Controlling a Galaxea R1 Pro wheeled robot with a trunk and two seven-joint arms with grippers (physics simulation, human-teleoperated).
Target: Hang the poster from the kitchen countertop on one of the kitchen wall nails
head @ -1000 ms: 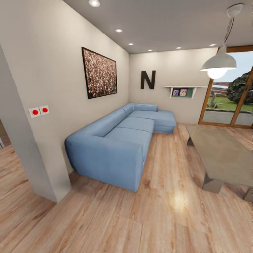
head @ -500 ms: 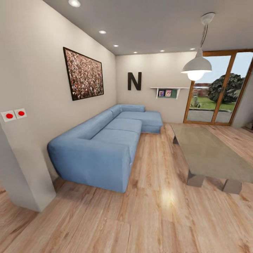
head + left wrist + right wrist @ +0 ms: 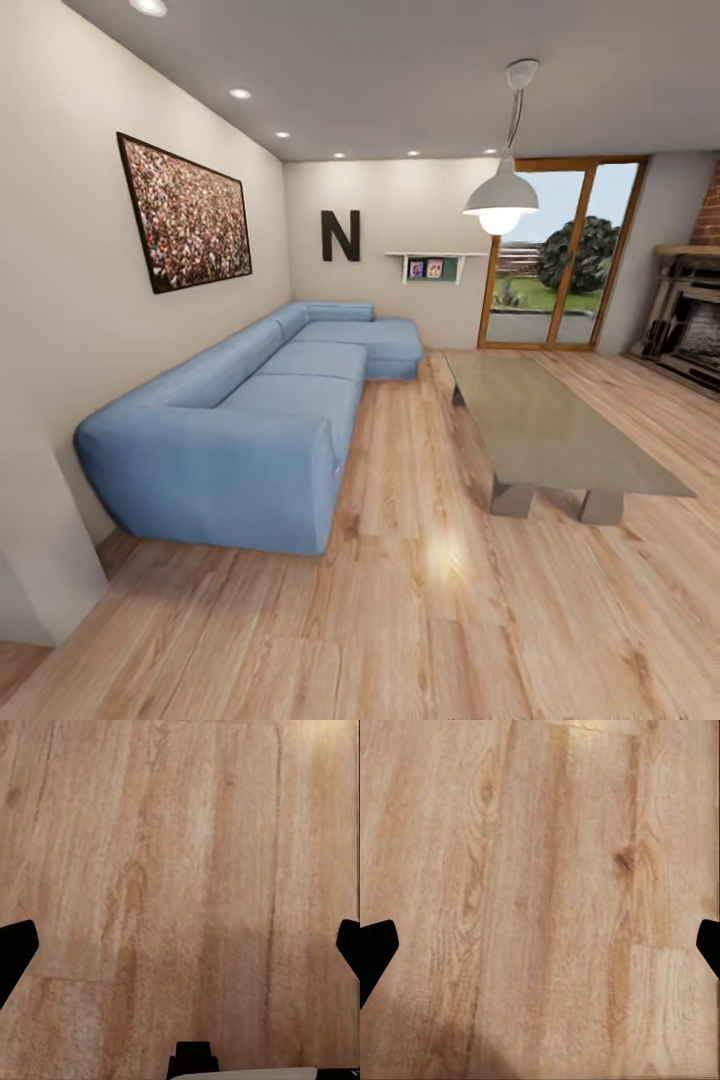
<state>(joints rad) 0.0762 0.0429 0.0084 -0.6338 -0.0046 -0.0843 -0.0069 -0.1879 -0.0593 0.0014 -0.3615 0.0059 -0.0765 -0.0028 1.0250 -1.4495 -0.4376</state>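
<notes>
Left wrist view: the left gripper (image 3: pixel 180 937) points straight down at pale wood-plank flooring (image 3: pixel 187 855), its two black fingertips (image 3: pixel 15 949) sitting at the frame's opposite edges, spread wide with nothing between them. The right wrist view is much the same: the right gripper (image 3: pixel 540 945) is parted just as widely over the same bare planks, holding nothing. The head view looks into a living room, not a kitchen. At about nine o'clock a long blue fabric L-shaped sofa (image 3: pixel 250 410) runs along a plain light wall. Above it, at ten o'clock, hangs a large black-framed speckled brownish crowd picture (image 3: pixel 185 212), which is not the poster the task wants. At eleven o'clock a big black letter N (image 3: pixel 340 236) is fixed to the far wall, with a small white wall shelf (image 3: pixel 432 262) just beside it. A white dome pendant lamp (image 3: pixel 500 198) hangs at twelve o'clock. Near one o'clock is a wood-framed glass patio door (image 3: pixel 555 255) with greenery beyond. A low grey rectangular coffee table (image 3: pixel 545 425) stands at two o'clock, well apart from the sofa, and a brick fireplace (image 3: pixel 690 320) sits at three o'clock. The Star Wars poster, the grey kitchen countertop and the wall nails are somewhere outside these pictures. Judging from this, the task has barely begun: the robot seems to be in transit, and finding the kitchen, picking up the poster and hanging it all remain.
</notes>
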